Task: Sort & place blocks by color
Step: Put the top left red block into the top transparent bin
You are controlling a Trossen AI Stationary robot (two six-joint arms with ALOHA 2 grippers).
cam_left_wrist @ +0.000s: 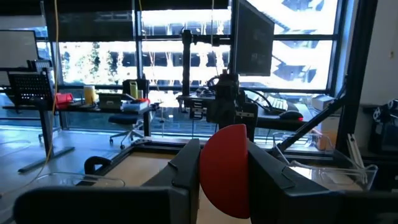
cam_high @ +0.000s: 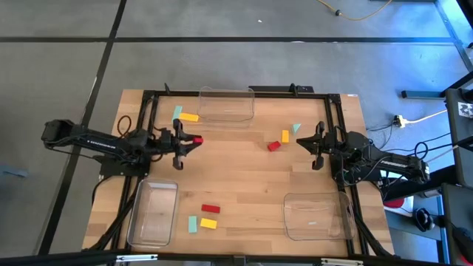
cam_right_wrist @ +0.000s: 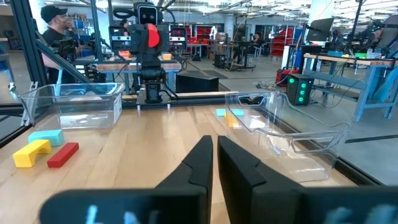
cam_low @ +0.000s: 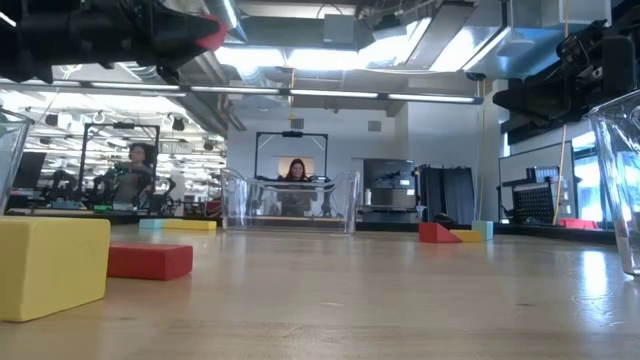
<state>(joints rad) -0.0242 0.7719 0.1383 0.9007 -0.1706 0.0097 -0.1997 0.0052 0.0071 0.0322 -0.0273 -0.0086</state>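
My left gripper (cam_high: 189,140) hangs over the table's left half, shut on a small red block (cam_high: 197,139). In the low view that block (cam_low: 212,35) is high above the tabletop. My right gripper (cam_high: 316,145) waits shut over the right half, touching nothing. A red block (cam_high: 274,145), a yellow one (cam_high: 285,136) and a teal one (cam_high: 296,128) lie flat in front of it. Teal (cam_high: 177,112) and yellow (cam_high: 189,117) bars lie by the far tray. Red (cam_high: 211,208), yellow (cam_high: 208,223) and teal (cam_high: 192,224) blocks lie near the near edge. My left gripper pinches the red block (cam_left_wrist: 224,168) between its two fingers (cam_left_wrist: 186,174), which lie on two opposite sides of it. The fingers are level and point toward the table's right. The block is lifted clear of the table, and its end sticks out past the fingertips.
Three clear trays stand on the wood: one at the far edge (cam_high: 227,103), one near left (cam_high: 154,213), one near right (cam_high: 316,216). A black frame (cam_high: 148,100) runs around the tabletop. People sit in the room beyond (cam_low: 296,170). Bare wood lies in the table's middle.
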